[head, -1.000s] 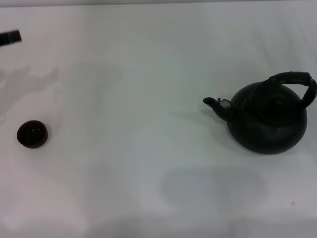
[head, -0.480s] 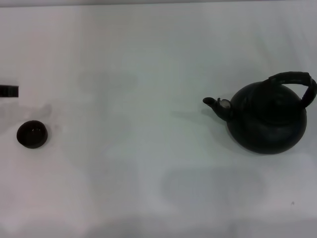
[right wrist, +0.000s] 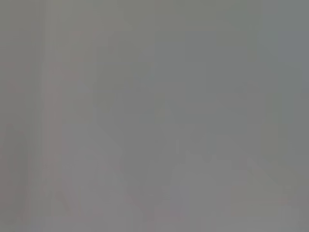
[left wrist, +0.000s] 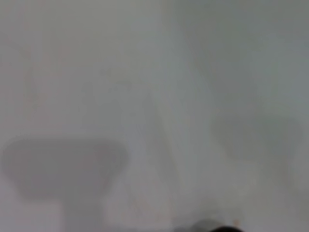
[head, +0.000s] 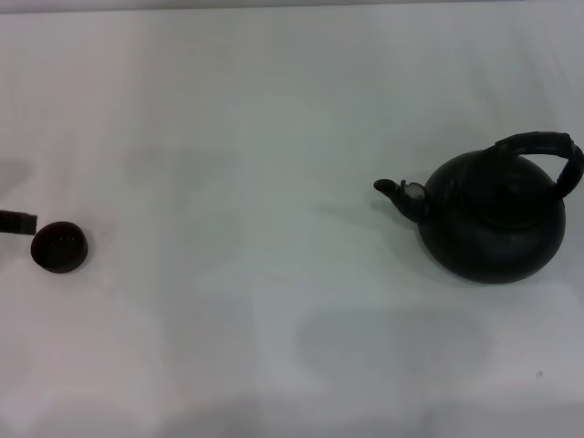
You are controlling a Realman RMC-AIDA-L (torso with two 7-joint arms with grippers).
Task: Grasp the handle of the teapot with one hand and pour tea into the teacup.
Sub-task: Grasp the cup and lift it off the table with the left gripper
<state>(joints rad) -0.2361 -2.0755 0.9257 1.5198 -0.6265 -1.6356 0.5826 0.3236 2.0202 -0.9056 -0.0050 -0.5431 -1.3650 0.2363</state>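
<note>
I count one teapot (head: 493,219) with one arched handle (head: 546,153) and one short spout (head: 398,192). Well apart from the teapot, off its spout side, I count one teacup (head: 59,247), and one dark gripper tip (head: 16,222) just beside that cup.

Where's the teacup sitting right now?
In the head view the teacup sits on the white table near its far left edge, just beside the left gripper's tip, far across from the teapot on the right.
</note>
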